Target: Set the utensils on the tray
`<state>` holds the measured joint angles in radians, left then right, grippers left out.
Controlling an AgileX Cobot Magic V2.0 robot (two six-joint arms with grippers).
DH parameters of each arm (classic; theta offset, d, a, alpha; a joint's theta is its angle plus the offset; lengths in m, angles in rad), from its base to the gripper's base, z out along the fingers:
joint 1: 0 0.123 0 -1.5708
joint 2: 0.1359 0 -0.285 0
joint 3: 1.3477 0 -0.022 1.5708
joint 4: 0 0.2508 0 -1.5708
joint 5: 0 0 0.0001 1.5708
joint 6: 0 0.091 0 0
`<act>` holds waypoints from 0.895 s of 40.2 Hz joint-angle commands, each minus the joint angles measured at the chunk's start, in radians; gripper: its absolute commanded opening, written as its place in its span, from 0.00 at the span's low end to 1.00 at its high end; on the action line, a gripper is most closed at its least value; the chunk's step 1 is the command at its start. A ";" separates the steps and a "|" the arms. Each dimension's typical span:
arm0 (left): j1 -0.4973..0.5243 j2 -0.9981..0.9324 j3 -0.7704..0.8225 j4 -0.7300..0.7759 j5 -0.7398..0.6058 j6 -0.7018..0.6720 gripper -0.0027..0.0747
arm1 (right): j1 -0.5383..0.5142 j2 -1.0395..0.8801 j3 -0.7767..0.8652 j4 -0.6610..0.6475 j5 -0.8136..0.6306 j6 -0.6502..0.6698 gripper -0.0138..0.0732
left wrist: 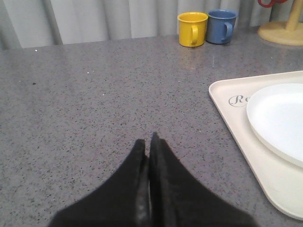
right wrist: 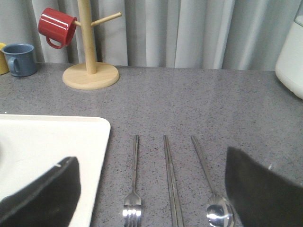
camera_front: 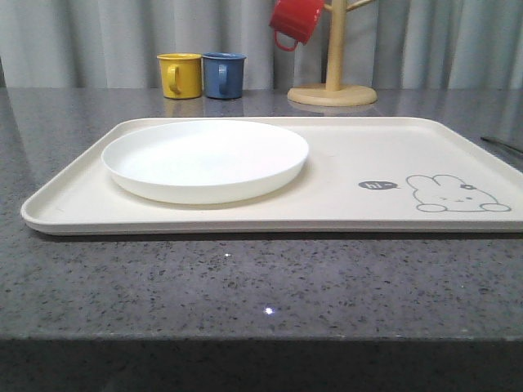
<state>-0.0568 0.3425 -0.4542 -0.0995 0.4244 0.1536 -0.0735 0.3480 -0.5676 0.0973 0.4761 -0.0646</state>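
The cream tray [camera_front: 368,155] lies across the grey table, and the round white plate [camera_front: 204,159] rests on its left half. To the right of the tray [right wrist: 57,142], a fork [right wrist: 135,175], a pair of chopsticks [right wrist: 170,179] and a spoon [right wrist: 208,184] lie side by side on the table. My right gripper [right wrist: 150,161] hangs open above them, one finger over the tray's corner and the other by the spoon. Left of the tray [left wrist: 227,101] and plate [left wrist: 279,118], my left gripper [left wrist: 149,142] is shut on nothing over bare table.
A yellow mug [camera_front: 180,75] and a blue mug [camera_front: 223,75] stand behind the tray. A wooden mug tree [camera_front: 332,94] holds a red mug [camera_front: 298,20]. A white container [right wrist: 291,61] stands at the far right. Grey curtains close the back.
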 commanded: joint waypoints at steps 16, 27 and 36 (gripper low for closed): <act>-0.008 -0.076 0.016 0.000 -0.089 0.001 0.01 | -0.006 0.015 -0.035 0.002 -0.074 -0.008 0.90; -0.008 -0.076 0.016 0.000 -0.089 0.001 0.01 | -0.006 0.015 -0.035 0.002 -0.074 -0.008 0.90; -0.008 -0.076 0.016 0.000 -0.089 0.001 0.01 | -0.006 0.015 -0.035 0.002 -0.074 -0.008 0.90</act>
<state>-0.0568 0.2582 -0.4124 -0.0974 0.4223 0.1553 -0.0735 0.3480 -0.5676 0.0973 0.4761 -0.0646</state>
